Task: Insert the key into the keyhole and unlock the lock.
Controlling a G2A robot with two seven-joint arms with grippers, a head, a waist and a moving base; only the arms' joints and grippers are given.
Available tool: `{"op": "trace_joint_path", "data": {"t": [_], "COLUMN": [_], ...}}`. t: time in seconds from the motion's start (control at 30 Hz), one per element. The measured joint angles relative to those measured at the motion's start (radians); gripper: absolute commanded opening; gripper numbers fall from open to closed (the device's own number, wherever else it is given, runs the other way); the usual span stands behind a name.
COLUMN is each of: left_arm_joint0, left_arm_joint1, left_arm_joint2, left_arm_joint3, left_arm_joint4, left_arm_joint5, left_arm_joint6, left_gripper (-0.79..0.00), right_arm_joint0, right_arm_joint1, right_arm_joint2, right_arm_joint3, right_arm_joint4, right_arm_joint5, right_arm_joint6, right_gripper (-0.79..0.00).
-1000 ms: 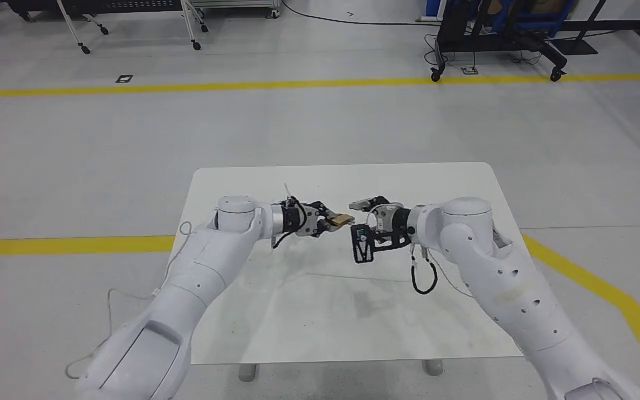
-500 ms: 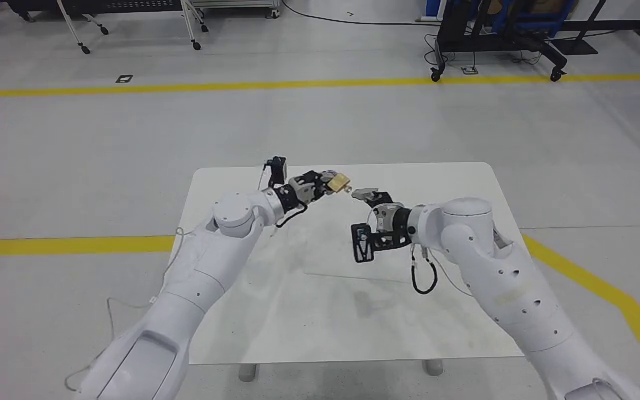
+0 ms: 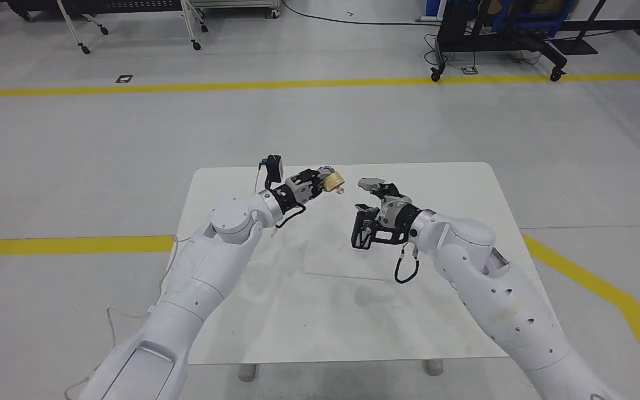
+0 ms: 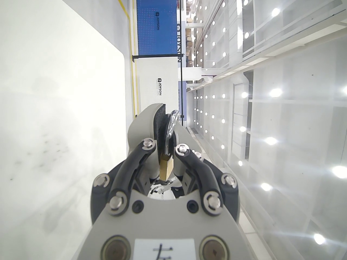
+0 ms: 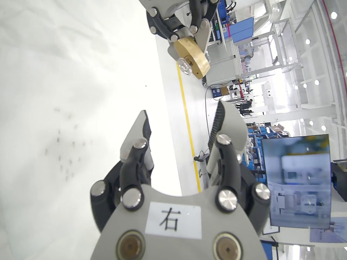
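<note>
Lock (image 5: 193,55) pinched in left tool (image 4: 166,131), key (image 5: 185,65) at keyhole (image 5: 190,61), right tool (image 5: 182,114) spread, nearby

Over the table (image 3: 330,310), the left arm (image 3: 205,270) and right arm (image 3: 490,290) wear smooth, glossy white rounded shells that narrow to black wrist sections. A black cable (image 3: 400,275) loops from the right wrist toward the table's near edge. The left gripper (image 4: 166,128) and right gripper (image 5: 183,117) are alike: pale grey fingers (image 5: 230,128) with black ribbed pads (image 5: 214,125), black link bars (image 5: 226,163) pinned by round silver screws (image 5: 227,198), and a grey base plate (image 5: 130,223) bearing a white label (image 5: 173,219) with one black character between two brass-coloured round insets (image 5: 130,246).
</note>
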Motion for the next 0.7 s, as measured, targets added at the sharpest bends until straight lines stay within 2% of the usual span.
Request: {"op": "trace_joint_path", "data": {"t": [0.33,0.5,0.7], "left_arm_joint0": [0.0,-0.001,0.0], "left_arm_joint1": [-0.007,-0.01,-0.013], "left_arm_joint2": [0.007,0.005,0.001], "left_arm_joint3": [0.005,0.007,0.01], "left_arm_joint4": [0.017,0.021,0.02], "left_arm_joint5": [0.043,0.051,0.061], "left_arm_joint6": [0.001,-0.001,-0.004], "left_gripper": [-0.785,-0.785,-0.785], "right_arm_joint0": [0.049,0.064,0.055], "right_arm_joint1": [-0.026,-0.034,-0.036], "right_arm_joint2": [-0.094,-0.107,-0.103], "right_arm_joint3": [-0.002,0.012,0.015], "right_arm_joint4": [-0.068,-0.063,-0.053], "right_arm_joint5": [0.015,0.013,0.006], "right_arm_joint6": [0.09,0.089,0.063], "right_gripper": [-0.585,-0.628,-0.625]}}
